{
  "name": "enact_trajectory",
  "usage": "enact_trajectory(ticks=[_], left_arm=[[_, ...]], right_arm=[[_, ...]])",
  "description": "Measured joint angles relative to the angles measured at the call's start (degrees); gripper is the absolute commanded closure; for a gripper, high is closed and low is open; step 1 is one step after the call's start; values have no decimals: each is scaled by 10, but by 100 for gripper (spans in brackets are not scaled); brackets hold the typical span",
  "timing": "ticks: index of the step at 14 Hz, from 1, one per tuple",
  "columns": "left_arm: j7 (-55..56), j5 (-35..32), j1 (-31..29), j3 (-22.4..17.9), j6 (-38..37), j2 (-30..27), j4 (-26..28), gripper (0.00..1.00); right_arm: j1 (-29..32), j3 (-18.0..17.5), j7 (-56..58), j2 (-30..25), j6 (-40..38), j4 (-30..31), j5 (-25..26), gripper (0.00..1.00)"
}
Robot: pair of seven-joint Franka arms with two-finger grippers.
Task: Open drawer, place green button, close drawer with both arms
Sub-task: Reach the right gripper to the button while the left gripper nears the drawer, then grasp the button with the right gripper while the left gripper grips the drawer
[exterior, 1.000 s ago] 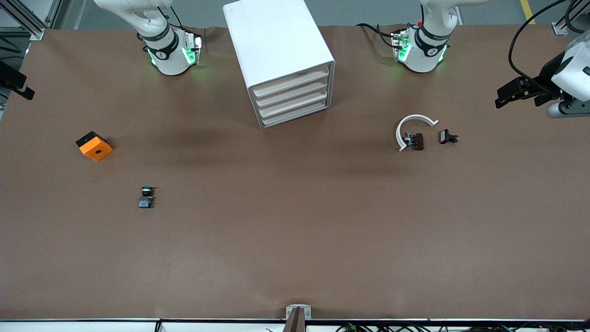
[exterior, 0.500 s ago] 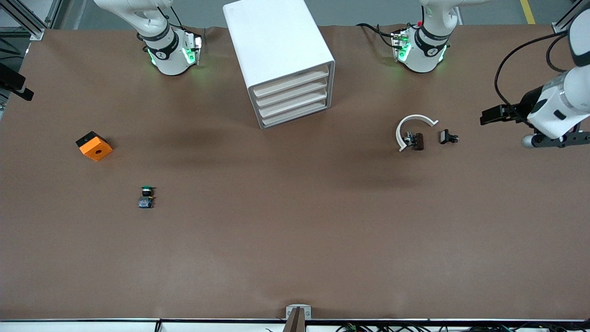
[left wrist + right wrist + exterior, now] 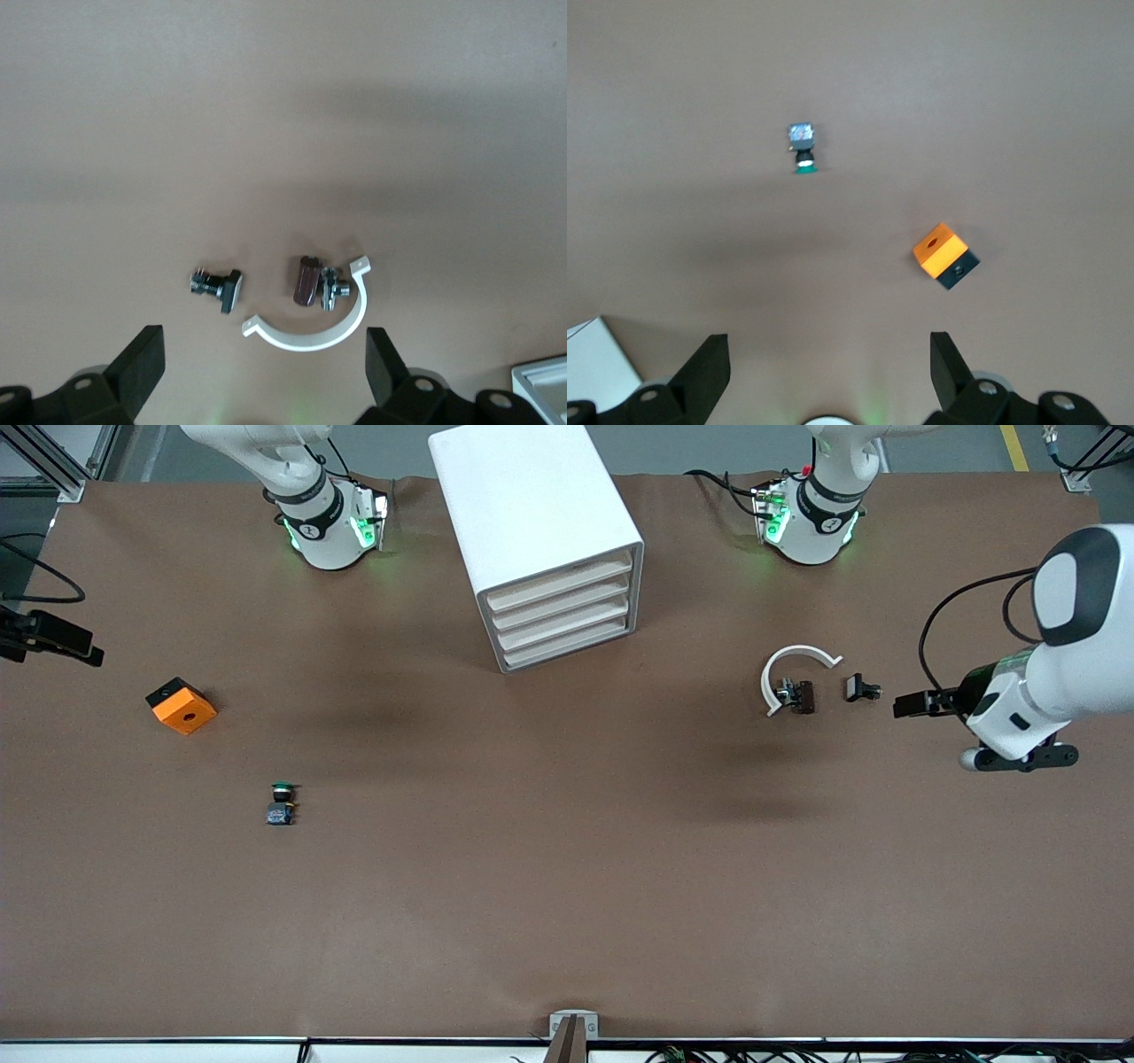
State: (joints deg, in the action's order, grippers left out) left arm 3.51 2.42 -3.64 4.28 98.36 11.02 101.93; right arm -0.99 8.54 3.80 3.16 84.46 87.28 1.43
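We see the left gripper (image 3: 261,376) spread wide over the white curved band (image 3: 312,326) — two black clip pieces (image 3: 218,287) beside it.

Matt brown table (image 3: 567,886); glossy cabinet (image 3: 523,496)

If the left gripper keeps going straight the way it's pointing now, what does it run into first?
Probably the small black clip piece: the open left gripper points steeply down towards it, with the white curved band close by. The gripper seems to be above the table, so it might meet the table beside them first; height is unclear.
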Motion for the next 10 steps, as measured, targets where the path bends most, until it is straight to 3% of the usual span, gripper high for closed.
enact_trajectory(ticks=[4, 10], left_arm=[[35, 1, 18, 2, 35, 40, 0, 0], [220, 29, 74, 5, 47, 60, -15, 0]], right_arm=[[9, 3, 0, 50, 21, 1, 2, 0], [8, -2, -5, 66, 56, 15, 0, 0]])
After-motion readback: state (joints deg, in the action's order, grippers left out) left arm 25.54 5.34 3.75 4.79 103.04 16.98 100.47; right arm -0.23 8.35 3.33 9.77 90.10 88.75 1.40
